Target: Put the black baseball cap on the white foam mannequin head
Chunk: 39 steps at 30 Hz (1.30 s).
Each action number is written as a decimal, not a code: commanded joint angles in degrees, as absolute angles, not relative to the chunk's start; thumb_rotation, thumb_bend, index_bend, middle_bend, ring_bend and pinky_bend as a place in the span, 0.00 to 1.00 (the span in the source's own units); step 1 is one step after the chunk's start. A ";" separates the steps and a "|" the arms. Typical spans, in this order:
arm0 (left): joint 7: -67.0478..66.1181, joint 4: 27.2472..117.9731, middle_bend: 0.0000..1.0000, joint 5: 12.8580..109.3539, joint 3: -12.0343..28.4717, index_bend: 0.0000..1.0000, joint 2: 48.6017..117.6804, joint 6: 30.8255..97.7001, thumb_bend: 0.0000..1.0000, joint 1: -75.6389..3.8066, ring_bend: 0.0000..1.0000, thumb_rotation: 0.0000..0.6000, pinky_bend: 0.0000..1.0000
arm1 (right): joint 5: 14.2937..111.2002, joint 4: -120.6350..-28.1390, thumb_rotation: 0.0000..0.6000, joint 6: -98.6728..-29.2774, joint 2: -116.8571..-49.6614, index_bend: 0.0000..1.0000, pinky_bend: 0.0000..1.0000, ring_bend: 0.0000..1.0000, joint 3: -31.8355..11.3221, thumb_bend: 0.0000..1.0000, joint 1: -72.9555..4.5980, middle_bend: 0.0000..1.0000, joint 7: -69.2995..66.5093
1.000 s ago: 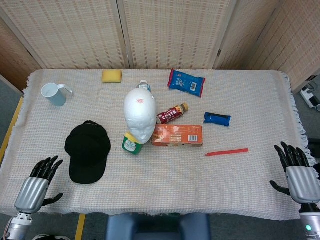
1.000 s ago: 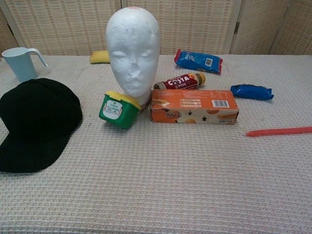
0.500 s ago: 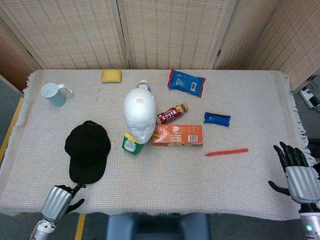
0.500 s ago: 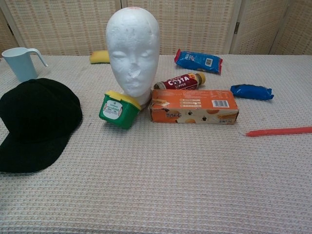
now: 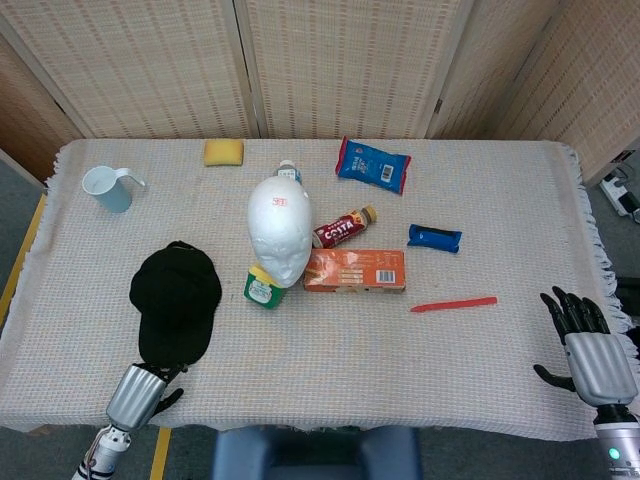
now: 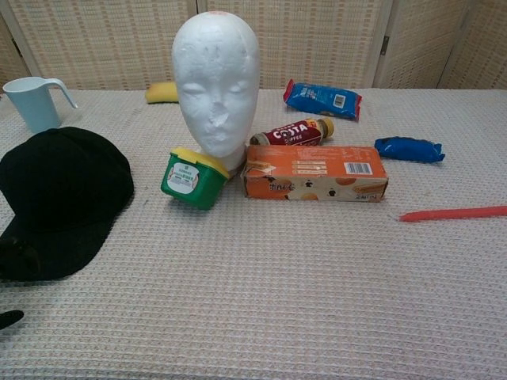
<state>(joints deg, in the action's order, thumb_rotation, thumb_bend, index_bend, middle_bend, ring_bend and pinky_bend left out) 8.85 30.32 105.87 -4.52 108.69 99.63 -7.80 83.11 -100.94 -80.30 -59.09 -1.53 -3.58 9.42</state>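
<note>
Black against the pale woven cloth, the baseball cap (image 5: 175, 303) lies flat on the worktop (image 5: 330, 380) in the head view, its brim toward the near edge, well to the left of the white foam mannequin head (image 5: 280, 230). The mannequin head stands upright and bare, with a green tub (image 5: 262, 288) touching its base and an orange box (image 5: 355, 271) just beside it. So the cap is not yet lifted, and the whole carry and fitting is left to do. The left robot hand (image 5: 140, 393) sits at the near edge, its dark fingertips at the cap's brim; whether they have hold of the brim or only touch it cannot be told from above. The right robot hand (image 5: 588, 352) hovers at the far right edge with fingers spread, holding nothing, well apart from everything on the cloth.

From the chest view, the cap fills the left side, crown up and brim forward, undisturbed in shape. A dark fingertip of the left robot hand (image 6: 17, 257) overlaps the brim's near left corner, and another dark tip peeks in at the lower left edge below it, which suggests a thumb-and-finger approach to the brim; a closed pinch is not plain. The mannequin head faces the camera, nothing on it. My judgement: the task is at its very start, at the reach-and-grasp step.
</note>
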 commanded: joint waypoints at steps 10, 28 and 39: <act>11.24 16.86 1.00 101.49 -3.26 0.52 115.02 97.09 0.24 -10.66 1.00 1.00 1.00 | 81.81 -101.41 1.00 -79.08 -58.73 0.00 0.00 0.00 -1.50 0.09 -4.01 0.00 10.24; 13.28 11.26 1.00 96.78 -1.94 0.56 117.64 95.69 0.37 -12.54 1.00 1.00 1.00 | 81.36 -102.61 1.00 -77.23 -57.60 0.00 0.00 0.00 -0.79 0.09 -4.60 0.00 10.08; 13.99 10.07 1.00 92.92 1.10 0.68 117.69 96.05 0.50 -15.15 1.00 1.00 1.00 | 81.42 -103.12 1.00 -76.01 -56.82 0.00 0.00 0.00 -0.26 0.09 -5.02 0.00 9.76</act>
<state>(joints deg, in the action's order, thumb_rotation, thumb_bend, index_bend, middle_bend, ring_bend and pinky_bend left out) 13.67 10.05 94.04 0.01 117.87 95.63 -14.33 81.44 -103.04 -76.19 -56.89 -0.36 -4.92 9.68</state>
